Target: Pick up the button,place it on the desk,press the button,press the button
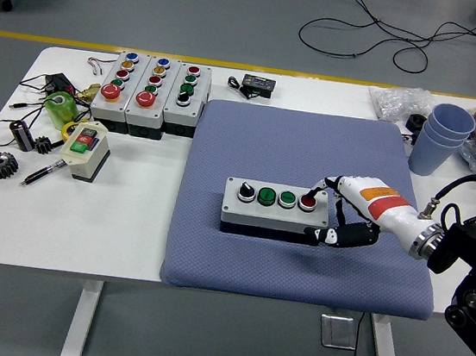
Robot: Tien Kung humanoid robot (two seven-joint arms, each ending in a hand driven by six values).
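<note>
Grey button box (275, 209) lay mid-frame on blue mat (312, 144), four buttons in row on top. I saw right hand (338, 209) at box's right end, fingers loosely spread: one fingertip (310, 195) touching red button (307, 202), thumb low against box's right front corner. Nothing gripped. Left hand out of frame.

white table (136, 226), blue mat (310, 156), 5 button boxes (150, 93)
</note>
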